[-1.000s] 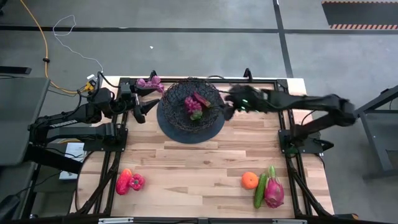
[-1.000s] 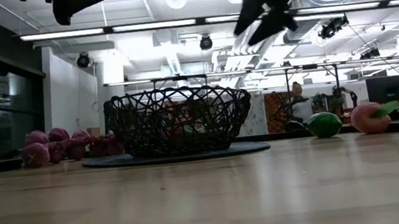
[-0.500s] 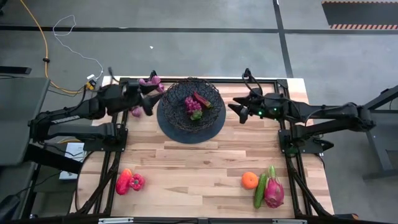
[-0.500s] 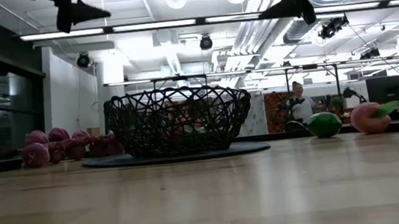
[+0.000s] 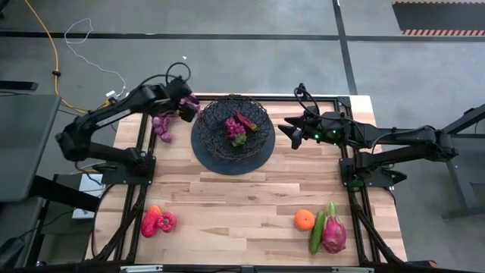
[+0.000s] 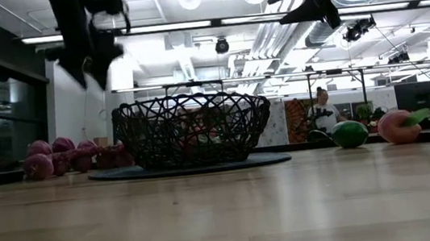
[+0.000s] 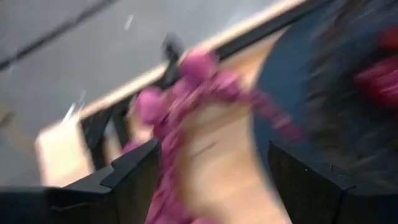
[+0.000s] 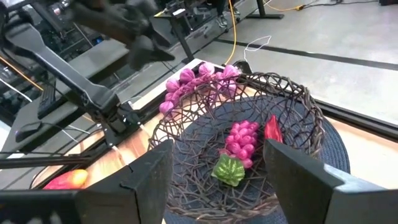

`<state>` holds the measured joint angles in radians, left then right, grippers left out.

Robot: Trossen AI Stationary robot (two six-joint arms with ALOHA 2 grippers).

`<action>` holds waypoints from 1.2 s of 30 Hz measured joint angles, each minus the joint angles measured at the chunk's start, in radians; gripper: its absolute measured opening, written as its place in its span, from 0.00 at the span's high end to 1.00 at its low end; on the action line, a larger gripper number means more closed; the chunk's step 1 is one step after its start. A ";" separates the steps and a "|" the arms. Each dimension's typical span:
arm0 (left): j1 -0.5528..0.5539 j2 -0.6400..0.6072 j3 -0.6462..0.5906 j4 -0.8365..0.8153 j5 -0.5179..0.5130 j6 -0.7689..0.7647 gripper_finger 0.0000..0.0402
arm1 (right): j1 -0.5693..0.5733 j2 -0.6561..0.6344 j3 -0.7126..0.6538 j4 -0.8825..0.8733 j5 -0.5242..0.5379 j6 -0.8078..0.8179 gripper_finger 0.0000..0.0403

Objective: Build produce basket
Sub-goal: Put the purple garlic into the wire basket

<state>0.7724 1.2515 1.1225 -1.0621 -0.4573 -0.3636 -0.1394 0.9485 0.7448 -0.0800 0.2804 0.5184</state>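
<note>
The black wire basket [image 5: 231,129] stands on a dark round mat at the far middle of the table. In it lie a purple grape bunch [image 5: 233,127], a red pepper [image 8: 272,129] and a green piece [image 8: 229,170]. A string of purple onions lies on the table left of the basket. My left gripper [image 5: 186,108] hangs open above them, tipped downward, and holds nothing. In its wrist view a blurred string of purple onions shows between its fingers [image 7: 134,180]. My right gripper [image 5: 292,133] stands open in the air right of the basket, nearly level, and holds nothing.
Two red peppers [image 5: 158,221] lie near the front left. An orange [image 5: 304,220], a green cucumber [image 5: 316,232] and a pink dragon fruit [image 5: 334,232] lie at the front right. A green fruit [image 6: 350,133] and a pink one [image 6: 398,126] rest right of the basket. Bare wood fills the middle.
My left gripper has swung toward the table's far edge, over the purple onion string beside the basket, and tipped from nearly level to pointing steeply down. My right gripper has drawn back from the basket's right rim toward the table's right and levelled out, then kept still. Both stay open.
</note>
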 joint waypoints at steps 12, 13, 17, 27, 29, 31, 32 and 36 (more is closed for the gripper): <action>0.108 0.162 -0.020 -0.035 -0.085 -0.142 0.30 | 0.000 0.000 0.000 -0.026 0.005 0.005 0.41; 0.109 0.163 -0.029 -0.021 -0.093 -0.167 0.30 | 0.000 0.000 0.000 -0.030 0.005 0.005 0.41; 0.093 0.170 -0.080 -0.013 -0.134 -0.229 0.30 | 0.000 0.000 0.000 -0.051 0.005 0.005 0.41; -0.038 0.083 -0.256 -0.016 -0.168 -0.736 0.30 | 0.000 0.000 0.000 -0.072 0.005 0.000 0.41; -0.059 0.060 -0.296 -0.015 -0.165 -0.798 0.30 | 0.000 0.000 0.000 -0.075 0.005 -0.001 0.41; -0.075 0.041 -0.335 -0.013 -0.130 -0.839 0.30 | 0.000 0.000 0.000 -0.075 0.005 -0.002 0.41; -0.084 0.036 -0.351 -0.010 -0.117 -0.860 0.30 | 0.000 0.000 0.000 -0.075 0.005 -0.002 0.41; -0.116 0.038 -0.419 0.004 -0.079 -0.946 0.30 | -0.010 0.000 0.000 -0.074 0.005 0.000 0.41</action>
<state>0.6565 1.2895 0.7033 -1.0582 -0.5368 -1.3097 -0.1492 0.9489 0.7448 -0.1543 0.2852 0.5182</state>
